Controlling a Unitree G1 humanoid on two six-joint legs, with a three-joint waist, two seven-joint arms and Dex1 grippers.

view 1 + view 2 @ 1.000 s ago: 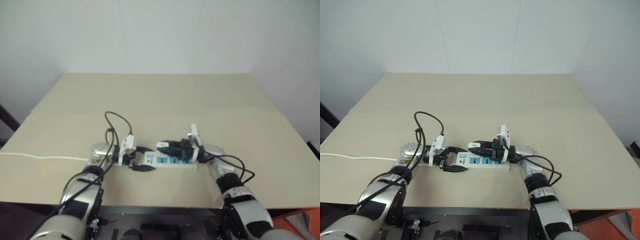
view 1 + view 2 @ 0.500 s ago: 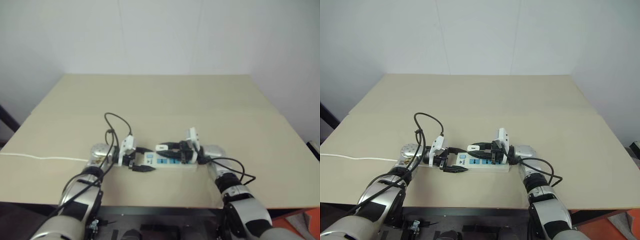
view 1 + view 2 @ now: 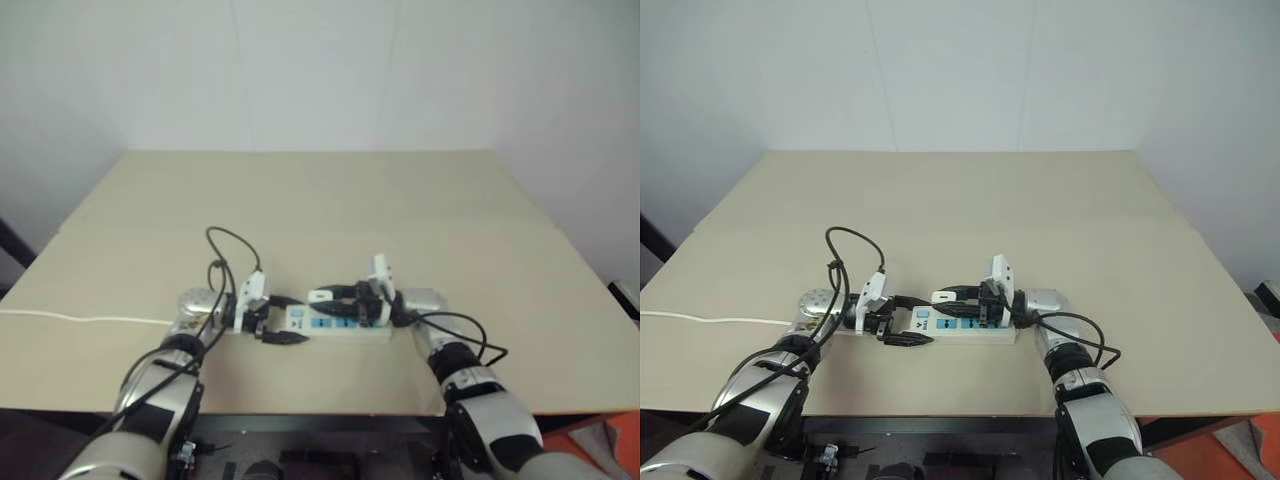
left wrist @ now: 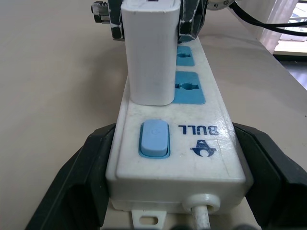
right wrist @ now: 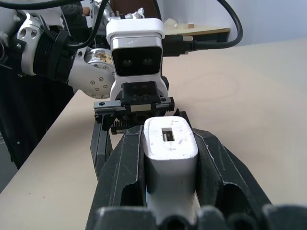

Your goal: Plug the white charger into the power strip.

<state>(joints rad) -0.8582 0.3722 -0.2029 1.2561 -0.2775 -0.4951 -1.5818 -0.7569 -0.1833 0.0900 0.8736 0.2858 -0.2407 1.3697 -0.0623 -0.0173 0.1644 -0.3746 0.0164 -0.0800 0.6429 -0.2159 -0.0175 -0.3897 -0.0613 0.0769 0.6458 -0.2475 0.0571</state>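
Right claw (image 5: pixel 170 191): clamped on the white charger (image 4: pixel 149 52), which stands upright over the socket nearest the blue switch (image 4: pixel 154 138).
Left claw (image 4: pixel 172 191): closed across the switch end of the power strip (image 4: pixel 192 139).
Power strip: flat on the beige counter (image 3: pixel 400 200), near its front edge.

Probably lab, bare table (image 3: pixel 940 190), blank walls (image 3: pixel 940 70)
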